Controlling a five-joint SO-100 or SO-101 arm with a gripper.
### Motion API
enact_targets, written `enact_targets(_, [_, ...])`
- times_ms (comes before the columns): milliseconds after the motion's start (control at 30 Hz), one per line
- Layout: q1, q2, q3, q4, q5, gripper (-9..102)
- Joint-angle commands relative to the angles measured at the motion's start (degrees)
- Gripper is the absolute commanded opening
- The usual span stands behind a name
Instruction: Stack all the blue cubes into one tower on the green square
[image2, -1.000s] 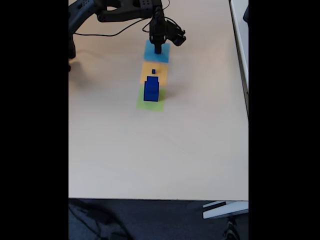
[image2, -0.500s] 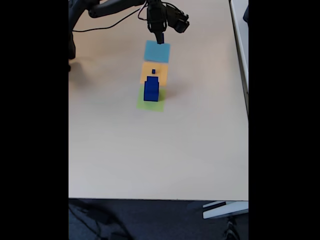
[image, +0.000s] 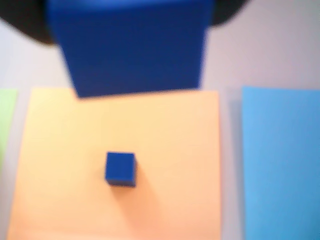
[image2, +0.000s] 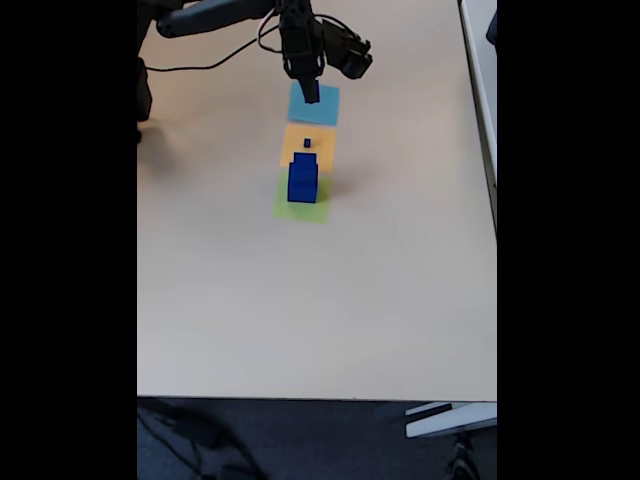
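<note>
A tower of dark blue cubes stands on the green square. A tiny blue cube lies on the orange square. My gripper hangs above the light-blue square, shut on a blue cube that looms large and blurred at the top of the wrist view. A strip of the green square shows at the left edge of the wrist view.
The arm and its black cable stretch across the table's far left. The table's near edge drops to a dark floor, where a white bracket sticks out. Bare tabletop lies in front of the squares.
The gripper rose off the light-blue square with a blue cube, then shifted a little left and toward the orange square. The tower and the tiny cube have not moved.
</note>
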Motion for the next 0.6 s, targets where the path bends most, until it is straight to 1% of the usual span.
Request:
enact_targets(0, [1.8,6.2,0.3,-1.0,-1.0,0])
enact_targets(300, [5.6,6.2,0.6,-1.2,-3.0,0])
enact_targets(567, [9.1,5.9,0.6,-4.1,-6.1,0])
